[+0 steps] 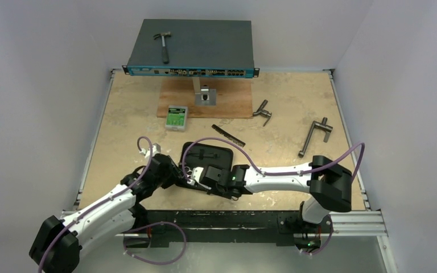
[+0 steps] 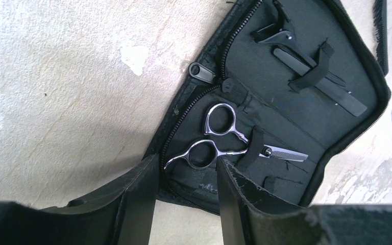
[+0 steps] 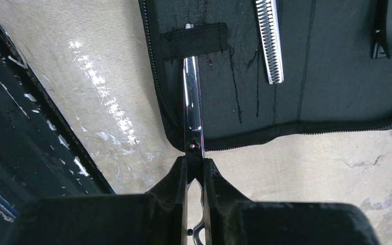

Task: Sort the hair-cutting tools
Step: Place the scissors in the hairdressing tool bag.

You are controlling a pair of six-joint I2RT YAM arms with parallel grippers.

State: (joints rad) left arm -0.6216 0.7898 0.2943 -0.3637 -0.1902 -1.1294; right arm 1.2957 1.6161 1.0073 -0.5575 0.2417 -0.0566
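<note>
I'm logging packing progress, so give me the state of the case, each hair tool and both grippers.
zip case: open, flat on the table.
thinning scissors: closed, strapped inside the case.
straight scissors: closed, tip under a case strap.
comb: loose on the table, outside the case.
left gripper: open, holding nothing.
right gripper: shut on the straight scissors.

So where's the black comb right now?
Top view: the black comb lies loose on the table, just beyond the open case, right of the green box.
</note>
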